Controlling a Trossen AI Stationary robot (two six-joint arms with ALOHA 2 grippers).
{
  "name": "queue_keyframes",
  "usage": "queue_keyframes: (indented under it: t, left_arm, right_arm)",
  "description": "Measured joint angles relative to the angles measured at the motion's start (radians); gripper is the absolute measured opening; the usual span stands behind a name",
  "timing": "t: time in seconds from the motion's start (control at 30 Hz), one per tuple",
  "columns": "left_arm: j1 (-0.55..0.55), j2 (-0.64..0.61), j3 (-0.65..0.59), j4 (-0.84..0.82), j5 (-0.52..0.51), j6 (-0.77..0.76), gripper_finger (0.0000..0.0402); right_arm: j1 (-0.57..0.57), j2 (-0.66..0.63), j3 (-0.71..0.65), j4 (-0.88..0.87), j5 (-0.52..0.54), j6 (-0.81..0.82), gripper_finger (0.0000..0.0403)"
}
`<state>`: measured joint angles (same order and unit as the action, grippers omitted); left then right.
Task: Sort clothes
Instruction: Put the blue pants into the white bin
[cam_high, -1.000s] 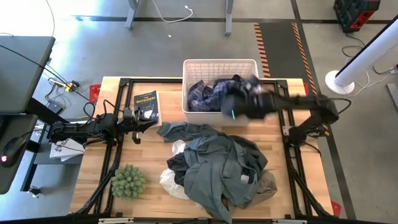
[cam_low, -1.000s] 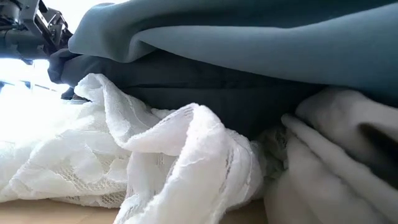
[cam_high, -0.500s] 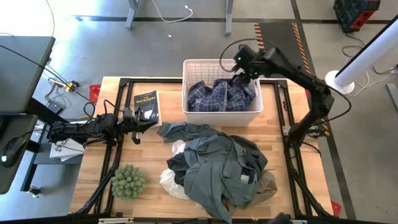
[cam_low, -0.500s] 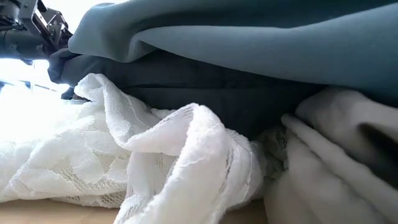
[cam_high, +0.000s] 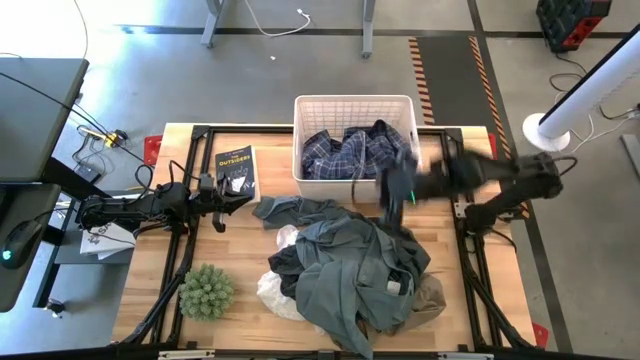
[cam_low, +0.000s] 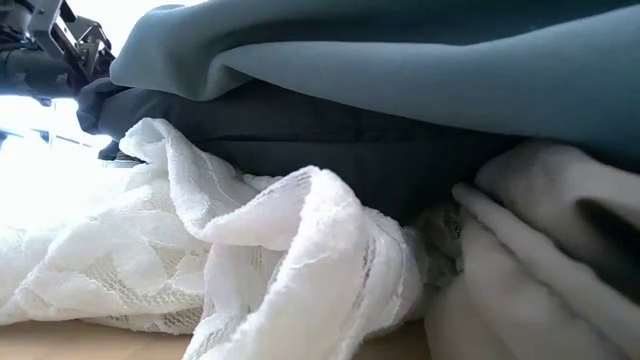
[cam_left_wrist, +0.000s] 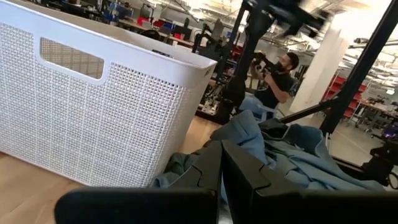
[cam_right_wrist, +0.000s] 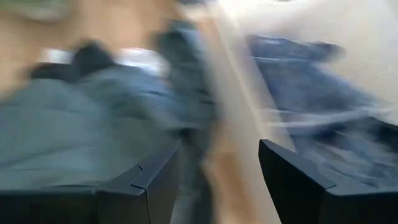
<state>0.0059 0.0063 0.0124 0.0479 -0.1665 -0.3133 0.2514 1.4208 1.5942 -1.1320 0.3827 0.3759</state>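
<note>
A heap of clothes (cam_high: 350, 265) lies on the table's middle: grey-blue pieces on top, a white lace one (cam_low: 200, 250) at the near left, a khaki one (cam_high: 430, 295) at the near right. A blue-and-white plaid shirt (cam_high: 335, 152) and a dark piece (cam_high: 385, 135) lie in the white basket (cam_high: 300, 110). My right gripper (cam_right_wrist: 217, 180) is open with nothing between its fingers, and it hangs blurred over the heap's far edge (cam_high: 393, 192), just in front of the basket. My left gripper (cam_left_wrist: 221, 174) is shut and hangs still over the table's left (cam_high: 225, 195).
A book (cam_high: 235, 168) lies at the far left, and a round green plant (cam_high: 207, 290) stands at the near left. The basket's wall (cam_left_wrist: 93, 112) rises close ahead of my left gripper. A person (cam_left_wrist: 273, 81) sits in the room beyond the table.
My right gripper swung up and over the basket's far right corner, then came back fast toward the table's near side. It is now over the heap's far edge. The dark piece stays in the basket.
</note>
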Motion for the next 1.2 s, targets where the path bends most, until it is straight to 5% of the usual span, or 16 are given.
queue_keyframes:
  t: [0.2, 0.4, 0.63, 0.77, 0.93, 1.2]
  left_arm:
    - [0.0, 0.0, 0.0, 0.001, -0.001, -0.017, 0.001]
    - [0.0, 0.0, 0.0, 0.001, -0.031, -0.004, 0.001]
    - [0.0, 0.0, 0.0, 0.0, -0.035, 0.001, 0.001]
    - [0.0, 0.0, 0.0, -0.011, -0.034, 0.001, 0.001]
    - [0.0, 0.0, 0.0, -0.012, -0.027, 0.001, 0.001]
    - [0.0, 0.0, 0.0, -0.012, -0.029, 0.002, 0.001]
  right_arm:
    - [0.213, -0.006, -0.315, 0.27, 0.025, 0.339, 0.0211]
    - [0.2, 0.05, -0.557, 0.356, 0.118, 0.678, 0.0211]
    - [0.147, 0.175, -0.786, 0.818, -0.086, 0.634, 0.0208]
    - [0.137, 0.244, -0.827, 0.887, -0.103, 0.648, 0.0156]
    - [0.122, 0.25, -0.815, 0.867, -0.113, 0.604, 0.0022]
    - [0.141, 0.026, -0.57, 0.789, 0.096, 0.38, 0.0007]
